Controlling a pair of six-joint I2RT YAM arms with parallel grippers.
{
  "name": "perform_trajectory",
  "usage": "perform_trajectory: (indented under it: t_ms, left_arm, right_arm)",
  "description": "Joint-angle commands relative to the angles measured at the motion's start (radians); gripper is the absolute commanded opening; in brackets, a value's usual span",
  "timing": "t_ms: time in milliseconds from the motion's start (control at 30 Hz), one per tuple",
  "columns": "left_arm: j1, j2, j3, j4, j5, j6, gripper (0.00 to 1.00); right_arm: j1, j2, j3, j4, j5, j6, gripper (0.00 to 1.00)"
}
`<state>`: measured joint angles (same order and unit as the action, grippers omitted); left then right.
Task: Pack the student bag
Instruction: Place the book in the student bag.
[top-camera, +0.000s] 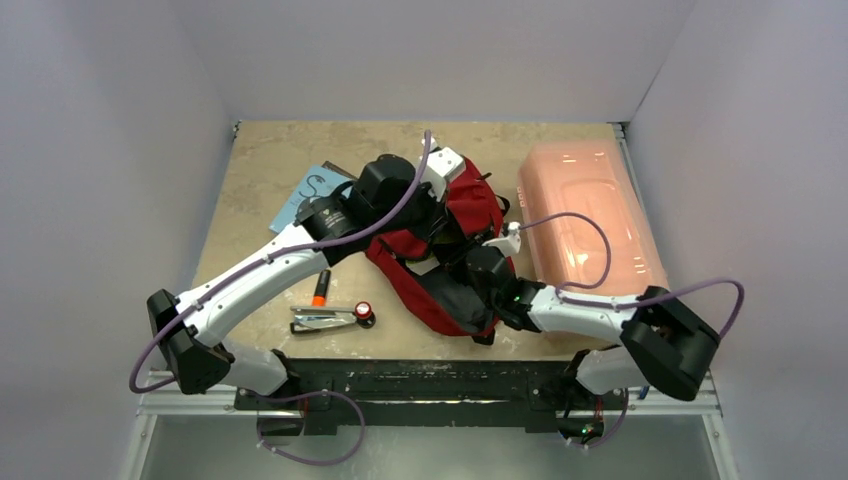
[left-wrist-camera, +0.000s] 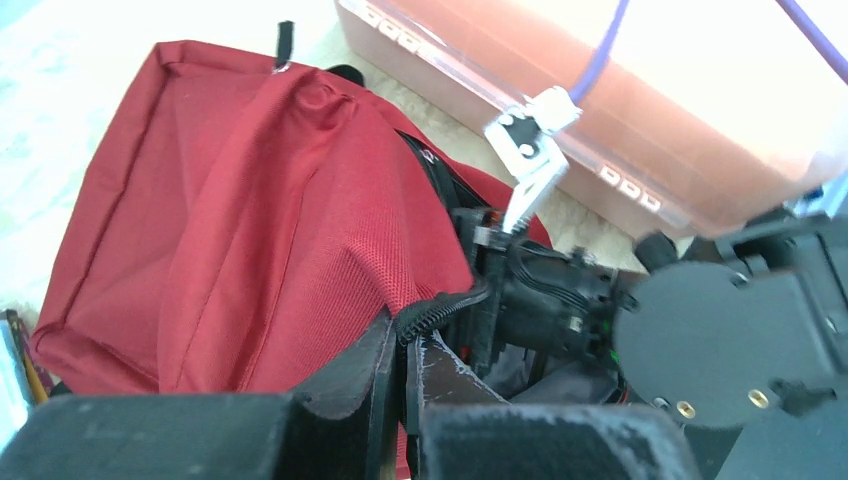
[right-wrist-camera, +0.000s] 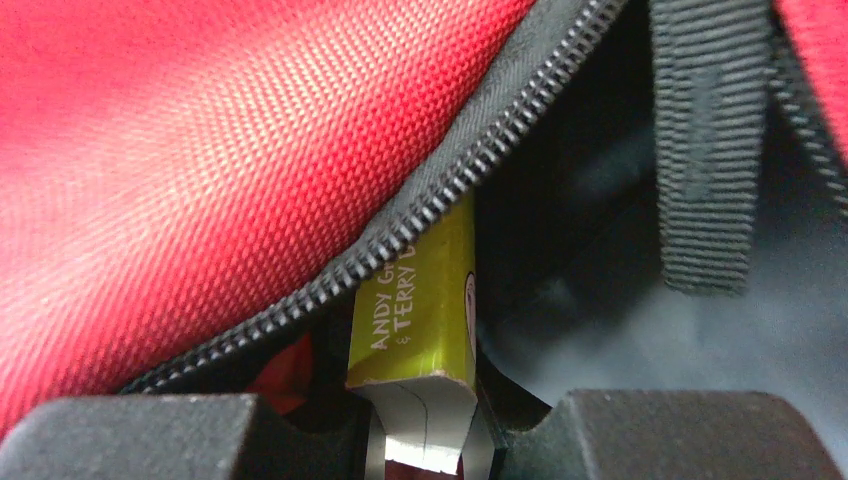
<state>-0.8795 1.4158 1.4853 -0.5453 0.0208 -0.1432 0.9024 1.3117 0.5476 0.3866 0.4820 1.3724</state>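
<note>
I see student bag (top-camera: 480, 208) mid-bench, left arm (top-camera: 250, 280) and right arm (top-camera: 580, 310) over it; pink box (top-camera: 590, 215) at right edge.

Counter (top-camera: 255, 165): a beige, marbled top is lying flat, filling the middle of the overhead view.
Walls (top-camera: 100, 150): plain pale panels are closing it in on three sides.
Rail (top-camera: 480, 408): metal, running along the near edge.
Light: falling evenly, casting soft shadows.
</note>
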Motion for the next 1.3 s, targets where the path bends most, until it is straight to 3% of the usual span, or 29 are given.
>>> perform_trajectory:
  t_ms: [0,267,433,500,567,700,767,933,1000,1267]
  left_arm:
    - [-0.005,-0.103,-0.090,0.184,0.118,0.105,0.00]
    - [-0.004,-0.180,-0.220,0.283,0.184,0.248,0.00]
    - [-0.001,-0.202,-0.235,0.288,0.205,0.280,0.00]
    - [-0.001,-0.208,-0.243,0.293,0.207,0.288,0.00]
    - [0.005,-0.207,-0.246,0.298,0.208,0.288,0.00]
    - [0.015,-0.206,-0.246,0.292,0.196,0.280,0.00]
    - [0.017,-0.206,-0.247,0.289,0.187,0.280,0.00]
    - [0.019,-0.200,-0.243,0.278,0.189,0.279,0.00]
    - [0.019,-0.199,-0.244,0.276,0.189,0.280,0.00]
    - [0.019,-0.194,-0.240,0.271,0.204,0.278,0.00]
  right_arm:
    - [0.003,0.082,0.056,0.298,-0.029,-0.132,0.00]
    - [-0.053,0.233,0.020,0.598,-0.179,-0.222,0.01]
    - [-0.105,0.232,0.020,0.560,-0.151,-0.225,0.03]
    - [-0.133,0.251,0.024,0.563,-0.159,-0.221,0.11]
    - [-0.137,0.269,0.046,0.536,-0.148,-0.231,0.25]
    - [-0.138,0.259,0.068,0.364,-0.069,-0.202,0.53]
    - [-0.138,0.255,0.070,0.309,-0.051,-0.191,0.62]
    - [-0.135,0.272,0.077,0.254,-0.049,-0.191,0.62]
    - [-0.133,0.282,0.086,0.226,-0.050,-0.159,0.67]
    - [-0.109,0.303,0.073,0.259,-0.056,-0.121,0.62]
